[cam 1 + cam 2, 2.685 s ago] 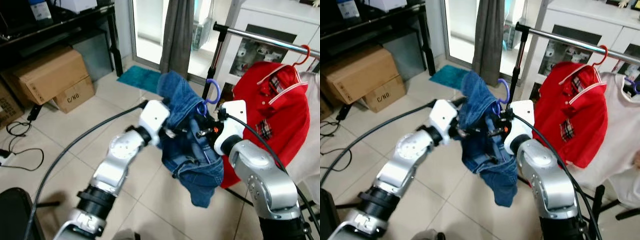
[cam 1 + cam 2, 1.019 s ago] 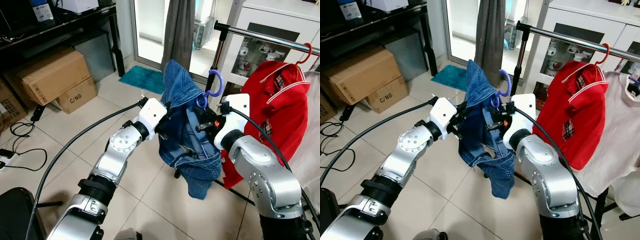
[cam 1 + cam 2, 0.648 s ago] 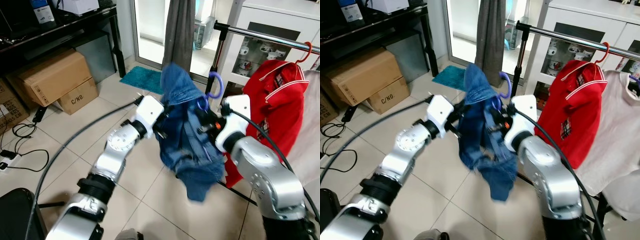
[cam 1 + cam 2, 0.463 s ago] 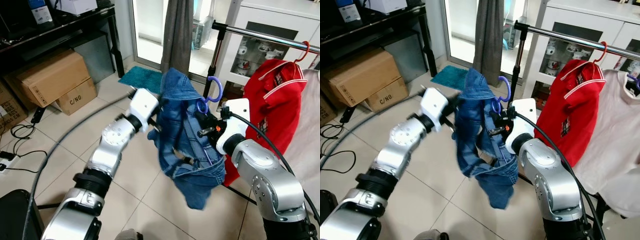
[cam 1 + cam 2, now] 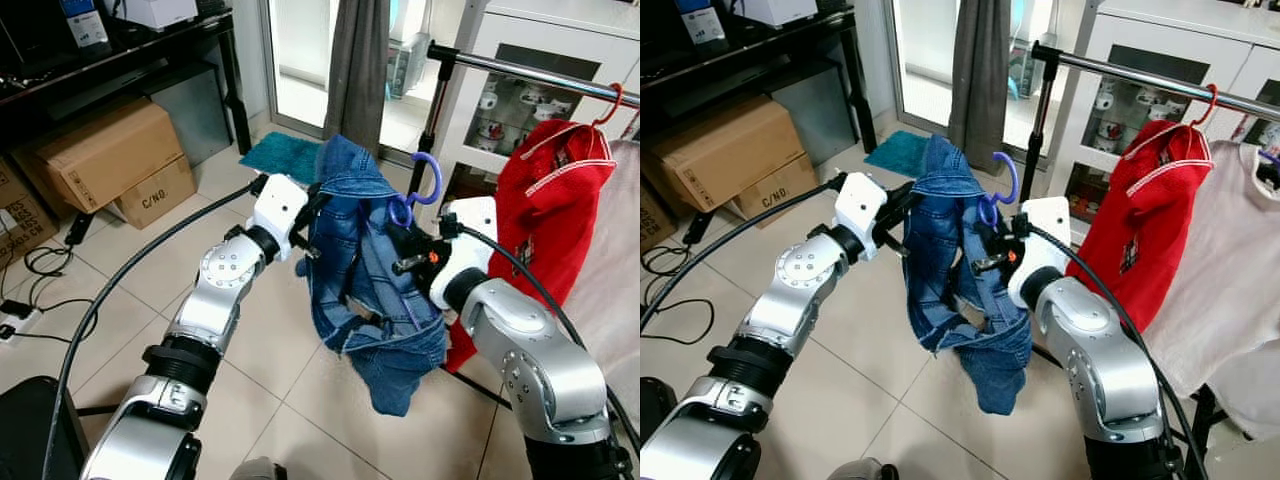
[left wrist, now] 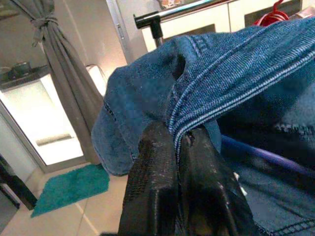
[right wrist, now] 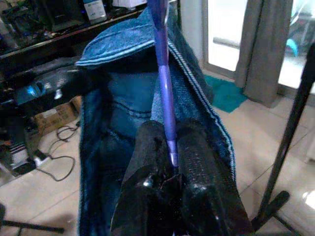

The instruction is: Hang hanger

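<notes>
A purple plastic hanger [image 5: 424, 178] carries a blue denim garment [image 5: 365, 290], held in mid-air between my arms in front of the clothes rail [image 5: 530, 75]. My right gripper [image 7: 170, 164] is shut on the hanger's purple stem [image 7: 165, 98]. My left gripper [image 6: 179, 142] is shut on a seamed edge of the denim garment [image 6: 231, 78], at its upper left side. The hanger's hook [image 5: 1006, 172] points up, below and left of the rail.
A red polo shirt [image 5: 555, 200] on a red hanger and a white shirt [image 5: 1230, 260] hang on the rail at right. The rail's black upright [image 5: 432, 105] stands just behind the denim. Cardboard boxes [image 5: 100, 150] and a black desk sit at left, a grey curtain [image 5: 355, 70] behind.
My left arm has drawn the denim's edge outward to the left, spreading the garment. The right gripper keeps hold of the hanger in nearly the same place.
</notes>
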Tool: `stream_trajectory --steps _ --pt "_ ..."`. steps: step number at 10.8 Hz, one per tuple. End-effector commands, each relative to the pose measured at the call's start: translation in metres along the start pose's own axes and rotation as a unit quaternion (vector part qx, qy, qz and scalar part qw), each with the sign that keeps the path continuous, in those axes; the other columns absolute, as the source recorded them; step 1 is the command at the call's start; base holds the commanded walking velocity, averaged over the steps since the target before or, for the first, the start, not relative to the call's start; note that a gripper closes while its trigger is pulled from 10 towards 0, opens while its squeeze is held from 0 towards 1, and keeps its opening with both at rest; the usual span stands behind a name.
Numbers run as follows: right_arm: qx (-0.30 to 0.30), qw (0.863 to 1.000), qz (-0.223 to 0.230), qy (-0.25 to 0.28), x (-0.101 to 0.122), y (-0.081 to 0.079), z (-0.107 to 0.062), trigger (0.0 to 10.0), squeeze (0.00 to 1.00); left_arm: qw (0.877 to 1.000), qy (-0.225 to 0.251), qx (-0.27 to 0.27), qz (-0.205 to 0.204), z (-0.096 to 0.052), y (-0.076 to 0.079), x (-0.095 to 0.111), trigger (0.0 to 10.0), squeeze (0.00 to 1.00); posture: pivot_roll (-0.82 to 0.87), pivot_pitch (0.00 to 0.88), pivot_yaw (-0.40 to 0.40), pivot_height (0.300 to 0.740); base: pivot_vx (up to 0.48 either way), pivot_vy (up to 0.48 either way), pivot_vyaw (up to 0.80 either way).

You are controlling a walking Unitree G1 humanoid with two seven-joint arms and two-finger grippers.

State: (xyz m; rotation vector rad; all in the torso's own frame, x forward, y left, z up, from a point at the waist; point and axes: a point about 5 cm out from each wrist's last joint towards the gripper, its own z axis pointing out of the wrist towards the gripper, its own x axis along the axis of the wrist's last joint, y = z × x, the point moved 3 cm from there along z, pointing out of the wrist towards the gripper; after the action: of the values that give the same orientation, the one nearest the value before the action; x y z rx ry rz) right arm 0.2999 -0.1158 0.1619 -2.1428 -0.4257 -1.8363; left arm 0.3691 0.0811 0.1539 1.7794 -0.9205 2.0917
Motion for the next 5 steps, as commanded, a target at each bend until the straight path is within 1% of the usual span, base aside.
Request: stream_trajectory --steps 1,3,4,5 --pt "-0.012 1.0 -0.01 0.014 0.005 0.006 -0.002 0.0 0.0 1.0 0.011 0.025 0.004 -0.001 -0.016 0.008 0.0 0.0 -0.01 0.01 0.031 0.74 0.0 0.0 0.0" --pt "0.037 0.999 -0.026 -0.009 -0.003 -0.001 -0.006 0.0 0.0 0.999 0.02 0.042 -0.002 -0.002 -0.028 0.015 0.0 0.0 -0.01 0.014 0.033 0.74 0.0 0.0 0.0" --pt "0.089 0.994 -0.054 -0.033 -0.013 -0.006 -0.015 0.0 0.0 0.997 0.038 0.072 -0.019 -0.003 -0.049 0.027 0.0 0.0 -0.01 0.014 0.033 0.74 0.0 0.0 0.0" --pt "0.103 0.992 -0.06 -0.038 -0.015 -0.005 -0.02 0.0 0.0 0.994 0.046 0.094 -0.03 -0.005 -0.063 0.034 0.0 0.0 0.0 0.009 0.041 0.74 0.0 0.0 0.0"
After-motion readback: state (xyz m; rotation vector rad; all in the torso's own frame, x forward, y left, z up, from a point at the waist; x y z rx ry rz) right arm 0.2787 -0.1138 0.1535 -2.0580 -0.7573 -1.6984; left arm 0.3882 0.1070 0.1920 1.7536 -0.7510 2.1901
